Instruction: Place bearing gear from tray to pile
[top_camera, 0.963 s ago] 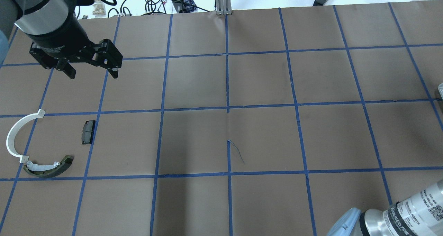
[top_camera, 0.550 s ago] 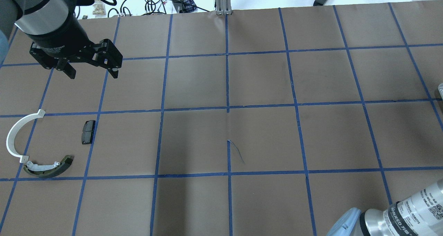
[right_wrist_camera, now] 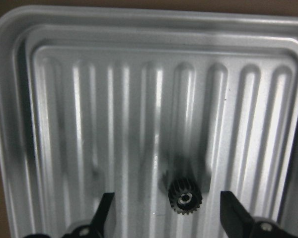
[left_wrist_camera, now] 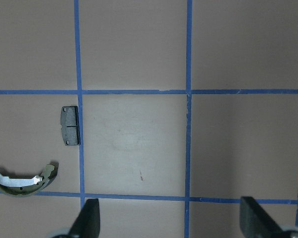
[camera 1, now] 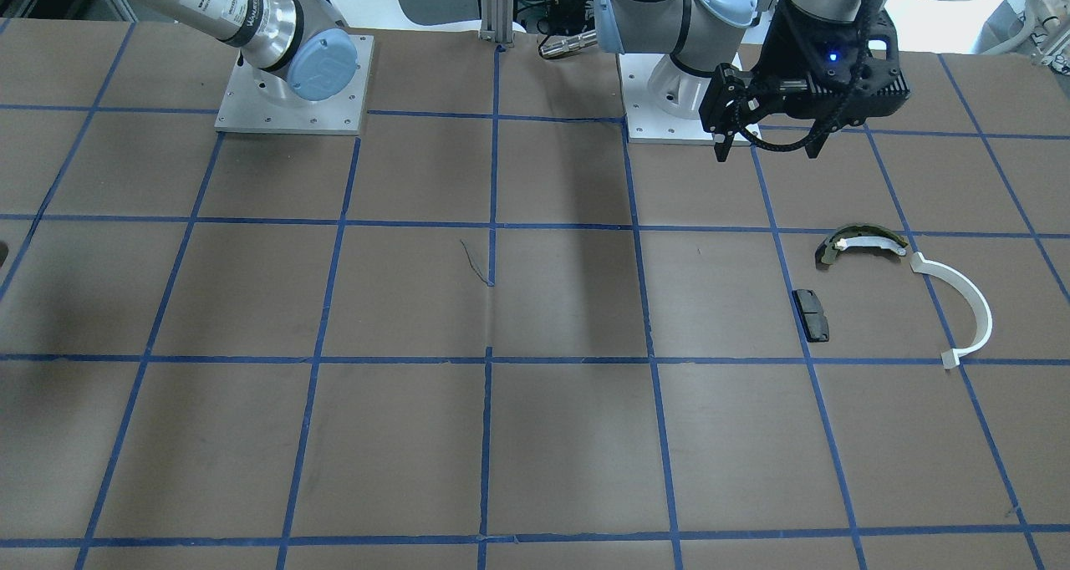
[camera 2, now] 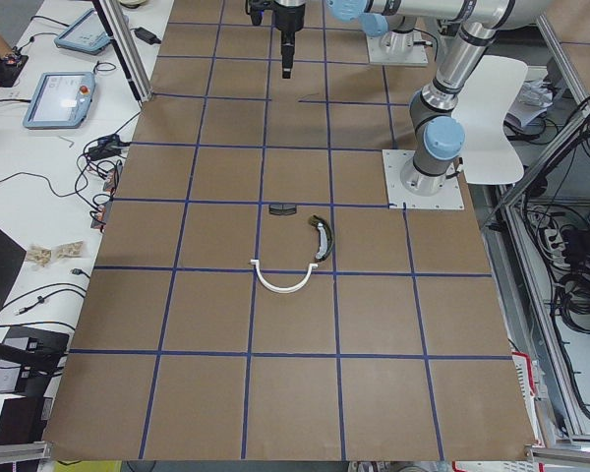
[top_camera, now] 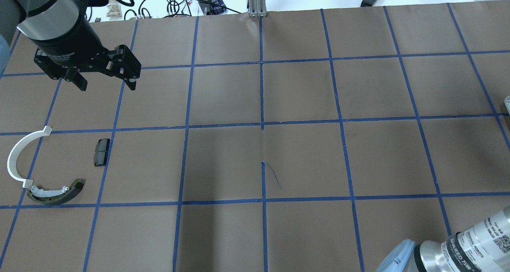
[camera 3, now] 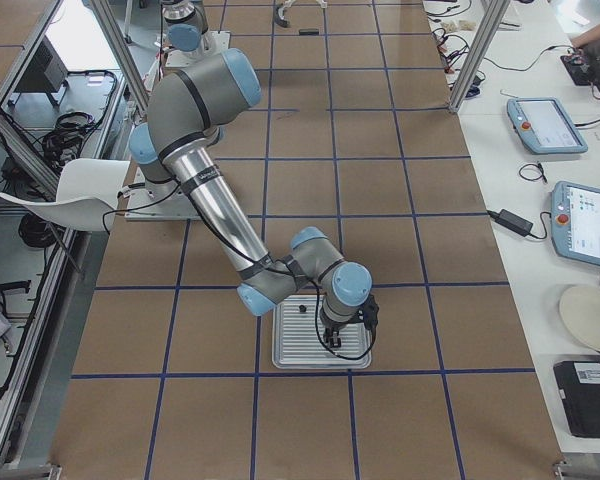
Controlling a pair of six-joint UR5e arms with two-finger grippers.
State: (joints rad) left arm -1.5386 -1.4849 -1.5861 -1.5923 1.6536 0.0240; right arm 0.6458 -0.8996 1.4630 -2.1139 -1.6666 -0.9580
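Desk (top_camera: 303, 160), brown with a blue tape grid, is carrying everything. 2 arms are working over it.

Right arm (camera 3: 210, 190) is bending down over the tray (camera 3: 280, 362) at its own end of the desk. Right jaws are standing spread, 1 finger on each side of the gear in the wrist view. They are not touching it as far as I can see.

Left arm (top_camera: 55, 20) is hanging above the desk near the pile. Left jaws are standing spread wide and holding nothing.

The tray's ribbed floor is showing only 1 part.

The pile is lying loose in 3 pieces:
- White half-ring (top_camera: 16, 152).
- Olive-green shoe (top_camera: 55, 192), just beside 1 end of the ring. I cannot tell whether they are touching.
- Black pad (top_camera: 101, 152), lying apart from both.

Bearing gear (right_wrist_camera: 185, 197) is small, dark and toothed. It is lying flat in the tray with the bore up, between the right fingers but a little off their midline.

Judgement: the pick is in hand and the grasp is not yet made. The next move calls for:
- centring over the gear
- lowering and closing on the toothed rim
- lifting clear of the tray wall
- a long carry, since the pile is lying well apart at the left arm's end
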